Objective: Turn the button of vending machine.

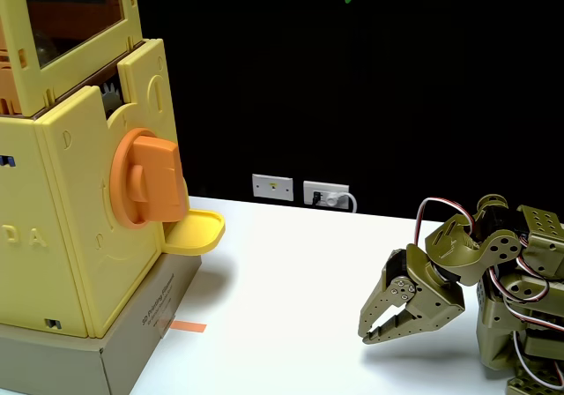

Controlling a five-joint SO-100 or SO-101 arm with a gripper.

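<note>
The vending machine [75, 236] is a big pale-yellow plastic box at the left of the fixed view, with orange-tinted window panels on top and a grey cardboard base. Its button [148, 178] is a large orange disc with a thick bar across it, standing upright on the machine's right face. My olive-green gripper [370, 334] rests low over the white table at the lower right, far from the button. Its jaws point left and down, closed at the tips, with nothing between them.
A small yellow rounded tray [194, 229] juts out just below the button. An orange tape strip [187, 327] lies on the table by the base. Wall sockets [300, 190] with a white plug sit at the table's far edge against a black backdrop.
</note>
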